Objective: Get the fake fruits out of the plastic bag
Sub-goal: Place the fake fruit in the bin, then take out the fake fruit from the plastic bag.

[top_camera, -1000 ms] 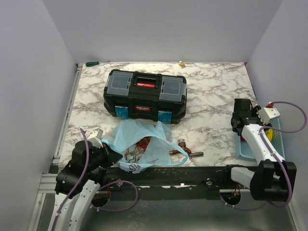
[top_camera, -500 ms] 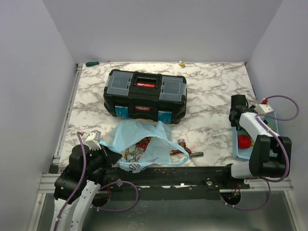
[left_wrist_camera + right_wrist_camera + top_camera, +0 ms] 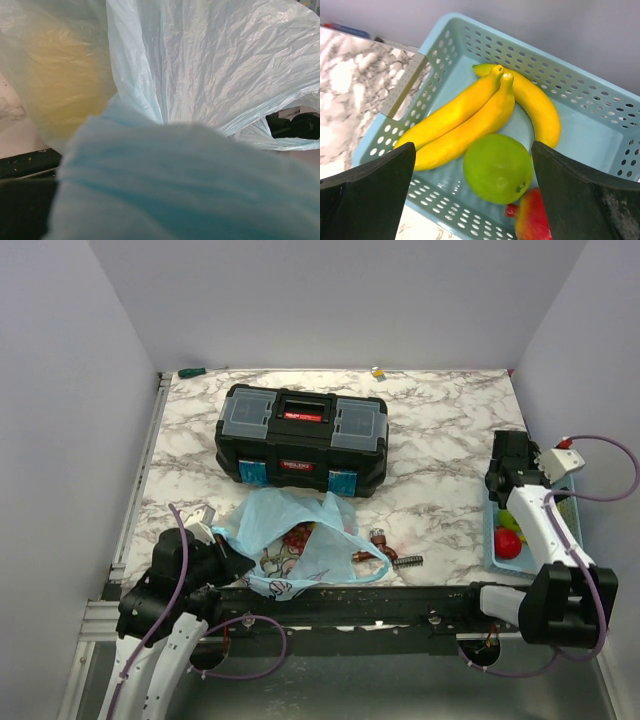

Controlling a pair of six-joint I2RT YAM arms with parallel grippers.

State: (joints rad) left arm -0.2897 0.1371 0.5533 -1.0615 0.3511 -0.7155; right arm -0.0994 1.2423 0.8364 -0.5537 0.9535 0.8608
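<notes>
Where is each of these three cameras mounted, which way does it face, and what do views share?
Top external: above and behind the bases, looking down on table, toolbox, plastic bag; left arm and right arm show.
Left wrist: up against the plastic bag, film filling the view; no fingers discernible.
Right wrist: looking down into the mesh basket at bananas, green fruit, red fruit; the open right gripper flanks them.
Shared: top and right wrist both show basket and red fruit; top and left wrist, the bag.

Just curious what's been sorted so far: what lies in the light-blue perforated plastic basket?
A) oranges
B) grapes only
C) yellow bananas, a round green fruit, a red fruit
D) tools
C: yellow bananas, a round green fruit and a red fruit show inside the light-blue basket.
</notes>
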